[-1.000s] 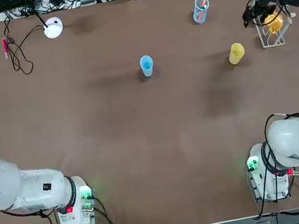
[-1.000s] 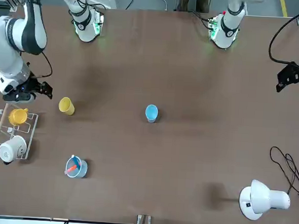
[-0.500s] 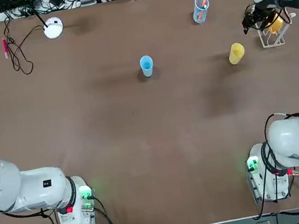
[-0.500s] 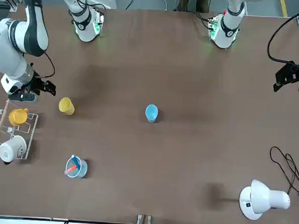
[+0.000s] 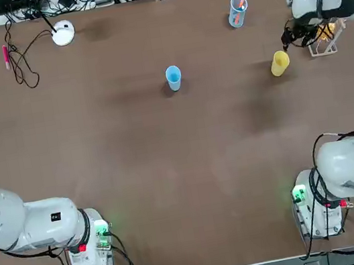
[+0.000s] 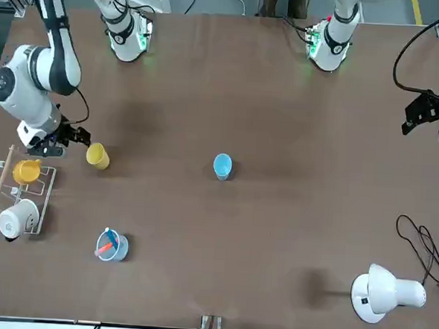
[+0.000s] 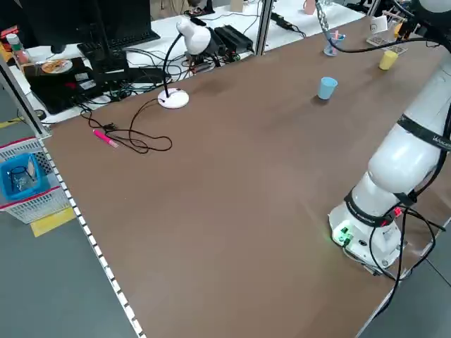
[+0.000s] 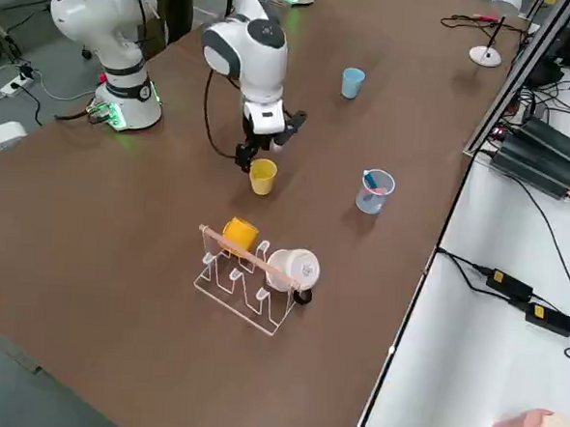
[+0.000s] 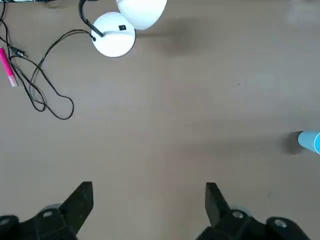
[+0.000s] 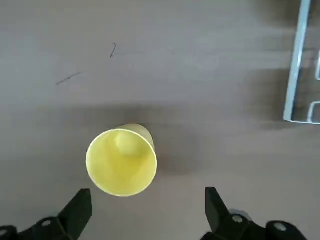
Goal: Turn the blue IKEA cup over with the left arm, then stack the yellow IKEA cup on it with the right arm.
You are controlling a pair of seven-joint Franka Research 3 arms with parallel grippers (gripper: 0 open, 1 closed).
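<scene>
Blue IKEA cup (image 5: 173,76) upright, mouth up, near table centre; alone on the brown table (image 5: 168,161), well apart from both grippers; not turned over.

Yellow IKEA cup (image 5: 279,63) upright, mouth up, on the robot's right side of the table; well apart from the blue cup; not stacked.

Right gripper (image 6: 74,135) hanging just above and beside the yellow cup, on the rack side; fingers spread wide in the right wrist view, nothing between them; yellow cup's open mouth seen just ahead of the fingertips (image 10: 80,202), not touched.

Left gripper (image 6: 431,116) raised over the table's left edge, far from the blue cup; fingers wide apart in the left wrist view, holding nothing; blue cup only just visible at that view's margin.

White wire rack (image 8: 247,284) near the right gripper, with an orange-yellow mug (image 8: 240,234) and a white mug (image 8: 294,268) on it; clear blue glass (image 5: 237,11) with blue and orange-red sticks beyond the yellow cup; white desk lamp (image 5: 63,33), black cable (image 5: 23,63) and pink pen (image 5: 6,56) at the far left corner.
</scene>
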